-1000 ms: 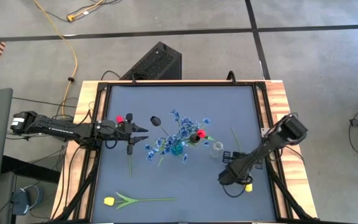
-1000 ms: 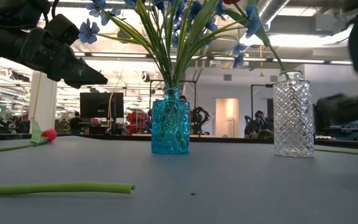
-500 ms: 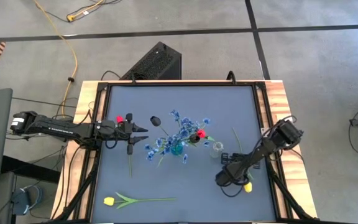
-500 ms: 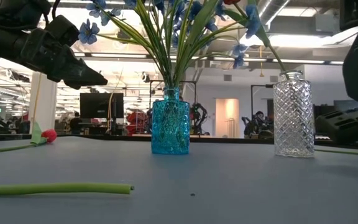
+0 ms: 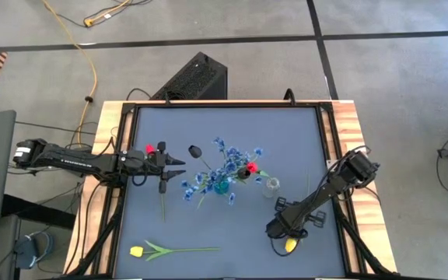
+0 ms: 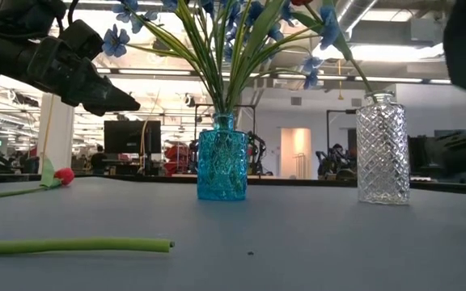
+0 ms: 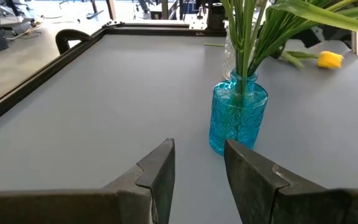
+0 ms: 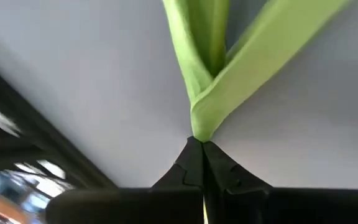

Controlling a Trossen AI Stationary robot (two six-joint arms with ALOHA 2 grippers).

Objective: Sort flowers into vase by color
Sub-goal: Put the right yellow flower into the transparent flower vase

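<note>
A blue vase at the table's middle holds blue flowers and a dark bud. A clear vase with a red tulip stands just to its right. My right gripper is low over the near right of the table, shut on a yellow tulip. My left gripper hovers open to the left of the blue vase with nothing between its fingers. On the table lie a red tulip and another yellow tulip. My right gripper pinches the yellow tulip's green stem, right where a leaf forks off, between its two fingertips. It comes from the table's right side, slanting down. The blossom sits beside the gripper toward the near edge. Whether the flower is off the table I cannot tell.
A loose green stem lies on the table below my left arm. The dark frame borders the grey mat. Open mat lies at the far side and between the vases and the near edge.
My right gripper has shut on the yellow tulip's stem and moved toward the table's near edge. The blossom has gone along with it, shifting left and nearer.
</note>
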